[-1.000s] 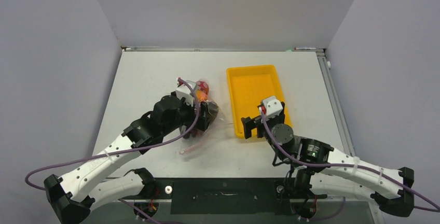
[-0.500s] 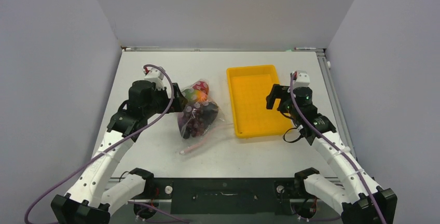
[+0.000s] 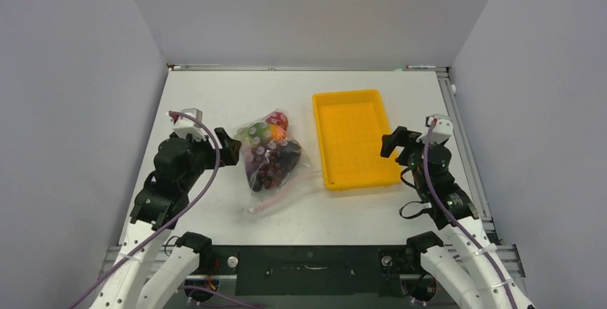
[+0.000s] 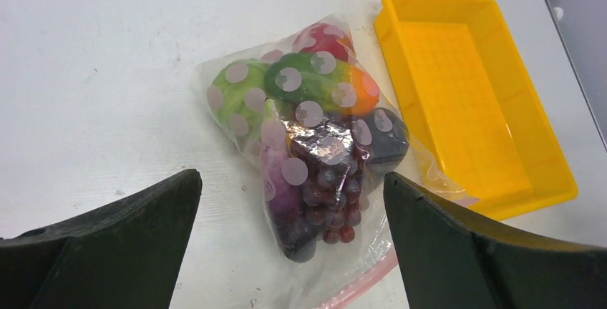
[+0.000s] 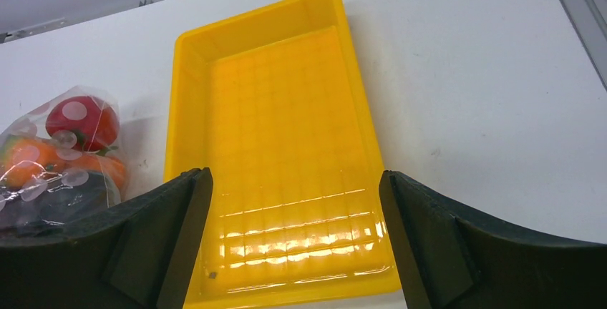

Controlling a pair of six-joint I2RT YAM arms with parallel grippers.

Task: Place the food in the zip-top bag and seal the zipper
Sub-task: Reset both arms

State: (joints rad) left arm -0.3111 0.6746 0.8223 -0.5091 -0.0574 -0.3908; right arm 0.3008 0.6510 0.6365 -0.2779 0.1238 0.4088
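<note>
Fingers spread wide and empty on left gripper [image 3: 230, 150] and right gripper [image 3: 390, 143], both off the work. Food [image 4: 315, 87] all inside zip-top bag [image 3: 270, 153], mid-frame, just left of yellow tray [image 3: 321, 144] holding nothing. Zipper [image 3: 268, 202] at bag's lower end; seal not confirmable, possibly complete.

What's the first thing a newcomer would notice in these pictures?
A clear dotted zip-top bag stuffed with colourful toy food lies on the white table, pink zipper at its near end. To its right sits an empty yellow tray. The left fingers and right fingers stand open at either side, holding nothing.
</note>
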